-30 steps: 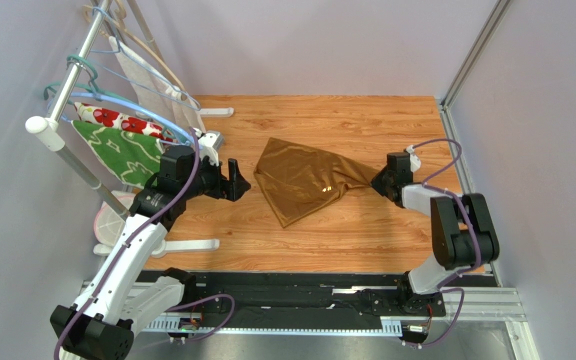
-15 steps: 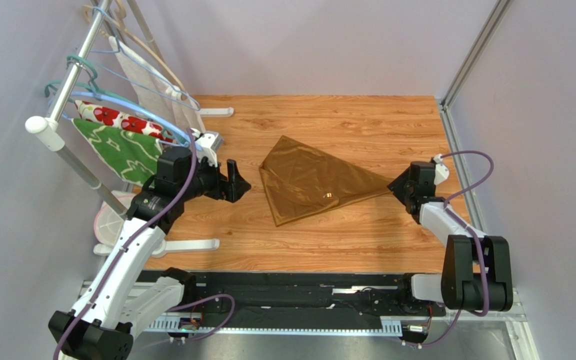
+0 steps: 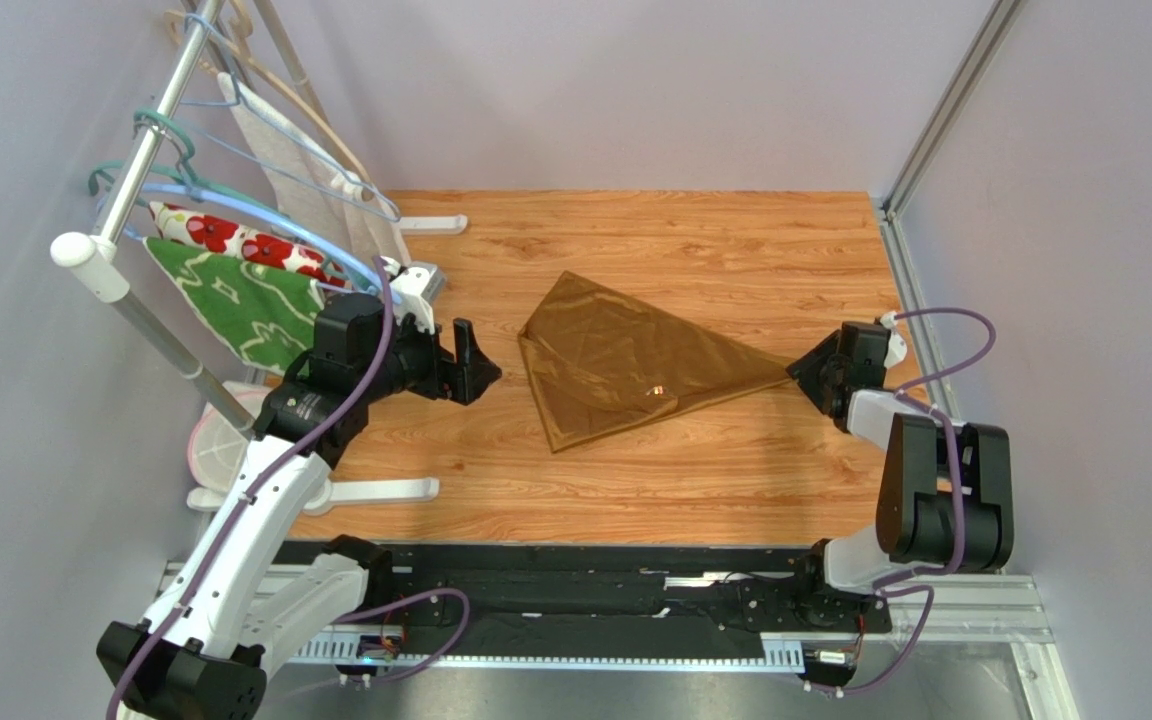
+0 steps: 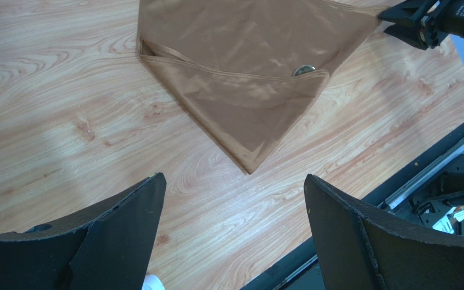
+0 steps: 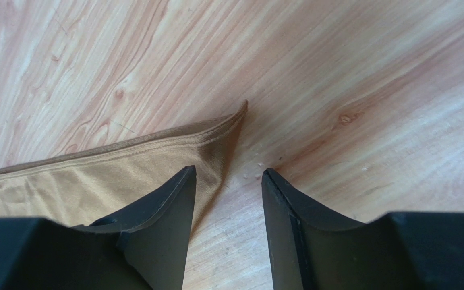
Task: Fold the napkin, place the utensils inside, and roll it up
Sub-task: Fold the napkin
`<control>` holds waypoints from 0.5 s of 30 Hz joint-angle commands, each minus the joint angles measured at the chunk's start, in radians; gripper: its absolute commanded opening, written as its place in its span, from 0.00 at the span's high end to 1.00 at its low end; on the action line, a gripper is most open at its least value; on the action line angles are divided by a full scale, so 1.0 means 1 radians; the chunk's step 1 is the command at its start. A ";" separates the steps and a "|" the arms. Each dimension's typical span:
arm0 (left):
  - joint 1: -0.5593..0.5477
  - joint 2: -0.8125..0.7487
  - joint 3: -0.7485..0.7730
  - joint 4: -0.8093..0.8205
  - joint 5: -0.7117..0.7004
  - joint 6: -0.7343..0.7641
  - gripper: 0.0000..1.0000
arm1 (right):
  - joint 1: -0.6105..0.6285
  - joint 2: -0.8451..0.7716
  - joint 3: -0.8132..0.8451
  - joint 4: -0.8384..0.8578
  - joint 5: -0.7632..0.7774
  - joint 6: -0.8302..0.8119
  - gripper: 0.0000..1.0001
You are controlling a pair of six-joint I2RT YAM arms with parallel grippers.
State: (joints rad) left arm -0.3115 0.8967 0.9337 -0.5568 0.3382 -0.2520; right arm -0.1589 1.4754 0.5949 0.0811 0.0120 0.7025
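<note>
Two robot arms flank the golden-brown napkin point(image 3: 620, 360), which lies flat near the middle of the wooden table point(image 3: 687, 480). It is doubled over into a rough triangle, with one long point reaching toward the right arm. The right gripper point(image 5: 228, 172) sits low at that point, jaws apart and clamped on nothing. Its wrist camera shows the hemmed tip lying loose on the wood, one finger over the cloth's edge and the other over bare table. The point appears to be laid out that way so the fold lies stretched and smooth.

The left gripper point(image 3: 477, 360), spread wide and touching nothing, hovers well apart from the napkin's left side. It is angled toward the cloth, seemingly standing by while keeping the fold in its camera's sight.

A shiny metal utensil end peeks out of the napkin's fold, so the work looks to be past the first folding, with rolling not yet done. A drying rack point(image 3: 132, 195) at the far left carries a green leaf-patterned cloth point(image 3: 237, 308) and a white cloth with red flowers point(image 3: 222, 237), away from the napkin.
</note>
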 commanded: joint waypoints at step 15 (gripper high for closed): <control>0.006 -0.008 -0.003 0.034 0.001 -0.001 0.06 | -0.042 0.043 0.039 0.066 -0.026 0.069 0.56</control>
State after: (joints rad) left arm -0.3115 0.8967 0.9337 -0.5568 0.3382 -0.2520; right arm -0.1955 1.5127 0.6052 0.1238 -0.0341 0.7464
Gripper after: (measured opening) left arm 0.938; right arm 0.445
